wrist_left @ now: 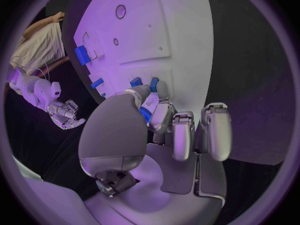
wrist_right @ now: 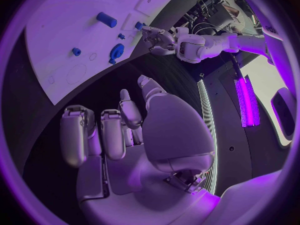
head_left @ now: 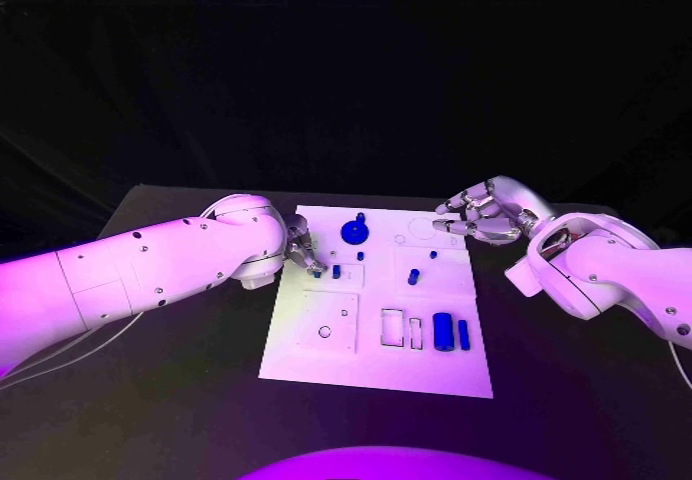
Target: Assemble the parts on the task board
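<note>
Black table (head_left: 173, 400), purple light strip (wrist_right: 247, 102) (glowing, off-table)

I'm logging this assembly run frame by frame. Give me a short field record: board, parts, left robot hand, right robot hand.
board: white task board in the middle of the black table
parts: blue pieces on the board, including a round part near its far edge and a cylinder on its right side
left robot hand: at the board's left edge, fingertips by a small blue part; grip unclear
right robot hand: at the board's far right corner, fingers curled, holding nothing visible
</note>
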